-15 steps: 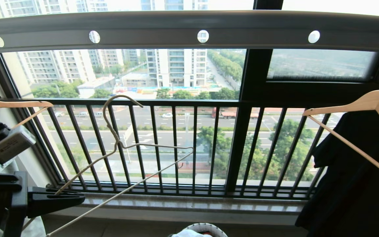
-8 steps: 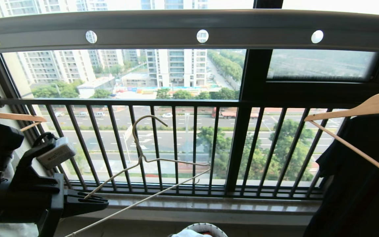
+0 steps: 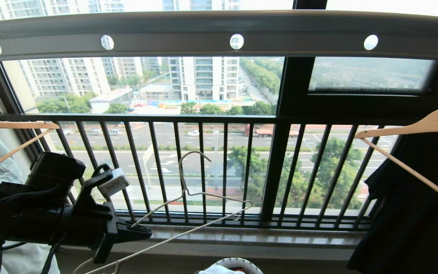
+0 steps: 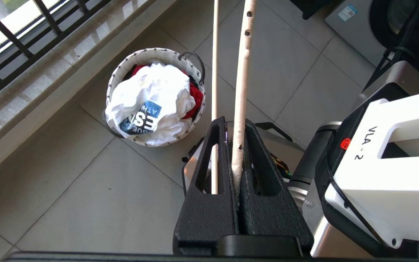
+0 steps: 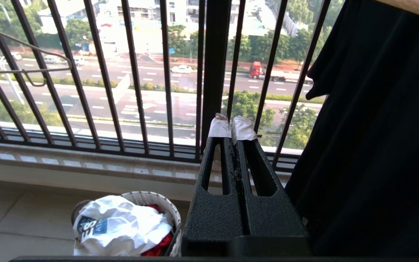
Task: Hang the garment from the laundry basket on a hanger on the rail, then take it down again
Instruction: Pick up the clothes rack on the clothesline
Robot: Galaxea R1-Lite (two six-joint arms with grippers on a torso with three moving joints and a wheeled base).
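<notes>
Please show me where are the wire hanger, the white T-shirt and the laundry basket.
wire hanger [image 3: 189,155]: head view, on its hook.
white T-shirt [image 4: 147,105]: left wrist view, on the crumpled cloth above the emblem.
laundry basket [image 4: 142,55]: left wrist view, on its woven rim.

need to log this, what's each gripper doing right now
left gripper: closed on the hanger, off the rail.
right gripper: closed, holding nothing.

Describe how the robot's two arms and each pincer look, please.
Both are matte black. Each pincer has two textured wedge-shaped fingers with long slots. The right pincer has pale tape on its fingertips. The left pincer carries a small grey-white box and a looping black cable.
</notes>
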